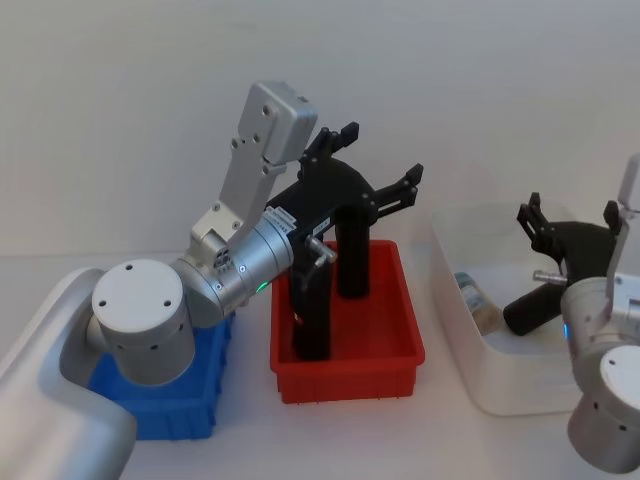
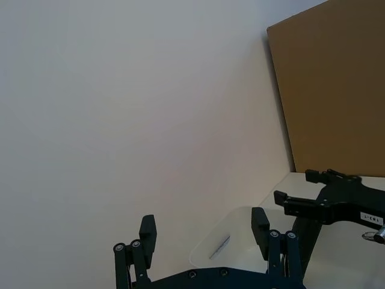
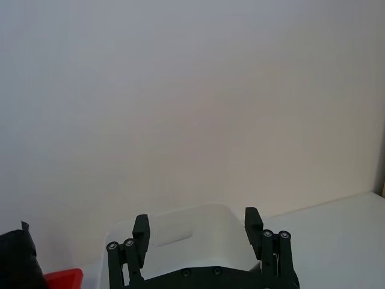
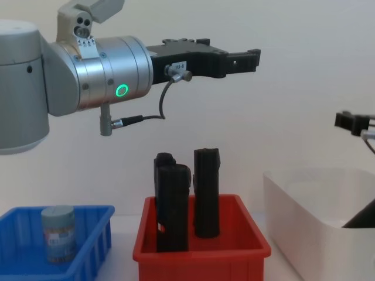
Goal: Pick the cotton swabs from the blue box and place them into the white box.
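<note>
One cotton swab tub (image 4: 58,233) stands upright in the blue box (image 4: 17,249), which sits under my left arm at the front left (image 1: 170,405). Another cotton swab tub (image 1: 475,300) lies inside the white box (image 1: 455,310) on the right. My left gripper (image 1: 380,155) is open and empty, held high above the red bin and well clear of both tubs; its own camera shows its spread fingers (image 2: 147,232). My right gripper (image 1: 570,213) hovers open and empty over the white box (image 3: 180,232).
A red bin (image 1: 345,375) between the blue and white boxes holds three tall black upright blocks (image 4: 173,205). A black block (image 1: 535,310) lies tilted inside the white box. A brown board (image 2: 331,84) stands by the wall beyond the white box.
</note>
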You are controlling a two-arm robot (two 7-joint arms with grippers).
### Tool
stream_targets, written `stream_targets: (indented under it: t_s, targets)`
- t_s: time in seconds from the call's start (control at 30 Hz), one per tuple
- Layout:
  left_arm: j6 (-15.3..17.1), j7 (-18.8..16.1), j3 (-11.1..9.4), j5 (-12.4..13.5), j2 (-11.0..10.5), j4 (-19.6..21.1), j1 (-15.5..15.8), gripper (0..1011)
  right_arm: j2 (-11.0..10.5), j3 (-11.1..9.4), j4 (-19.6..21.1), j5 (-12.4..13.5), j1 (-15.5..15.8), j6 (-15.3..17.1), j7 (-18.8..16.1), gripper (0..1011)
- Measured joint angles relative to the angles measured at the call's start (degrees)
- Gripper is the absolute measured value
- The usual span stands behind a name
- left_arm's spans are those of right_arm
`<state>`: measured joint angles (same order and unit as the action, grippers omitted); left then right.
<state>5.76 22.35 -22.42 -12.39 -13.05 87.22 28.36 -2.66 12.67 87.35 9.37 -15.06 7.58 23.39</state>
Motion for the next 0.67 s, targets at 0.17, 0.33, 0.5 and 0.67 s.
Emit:
stream_targets:
  t_s: [0.17, 0.33, 0.5, 0.67]
  targets:
    - [0.0, 0.0, 0.0, 0.0, 0.0, 0.0, 0.0, 1004, -0.1, 0.3, 2.5, -0.8, 1.3, -1.3, -0.5, 1002]
    - [0.0, 0.0, 0.0, 0.0, 0.0, 0.0, 0.0, 1004, -0.2, 0.4, 4.2, -1.3, 2.1, -2.2, -0.8, 1001]
    - [0.0, 0.0, 0.0, 0.0, 0.0, 0.0, 0.0, 1004, -0.2, 0.5, 5.2, -1.7, 2.6, -2.8, -1.1, 1001]
    - [0.0, 0.0, 0.0, 0.0, 0.0, 0.0, 0.0, 1004, -0.3, 0.6, 5.8, -1.8, 2.9, -3.1, -1.2, 1002]
